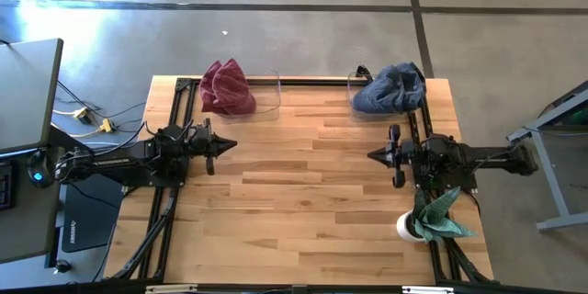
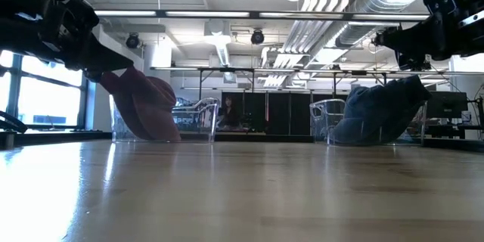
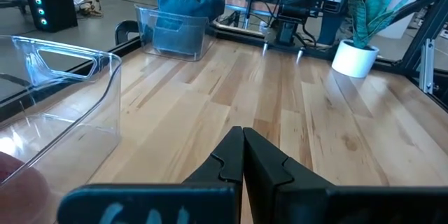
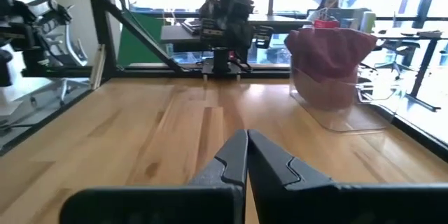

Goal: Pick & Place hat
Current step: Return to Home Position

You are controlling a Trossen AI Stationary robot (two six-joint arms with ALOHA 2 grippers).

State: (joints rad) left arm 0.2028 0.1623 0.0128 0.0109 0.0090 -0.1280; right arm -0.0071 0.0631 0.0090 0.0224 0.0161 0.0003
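At the far left of the high view, a dark monitor [image 1: 28,92] is being shown beside the counter [image 1: 303,193]. The left tool [image 1: 230,144] is being held over the counter's left side, left of centre in the frame, and is being pointed toward the middle. Its fingers [image 3: 224,161] are being pressed together, with nothing gripped between them.

Above it in the frame, at the counter's upper left, the red cap [image 1: 227,87] is being held in the left bin [image 1: 269,101], a clear tub. In the low view the cap is being seen leaning against the bin's wall and rising over its rim.

At the counter's upper right, the blue caps [image 1: 390,87] are being held in the right bin [image 1: 353,77], heaped above its rim. How many are lying there cannot be told.

Below them in the frame, the right tool [image 1: 372,154] is being held over the counter's right side. It is being pointed toward the middle, facing the left tool and well apart from it. Its fingers [image 4: 227,161] are likewise being pressed shut on nothing.

At the lower right, a plant [image 1: 432,219] in a white pot is being carried at the counter's edge, just beside the right arm.
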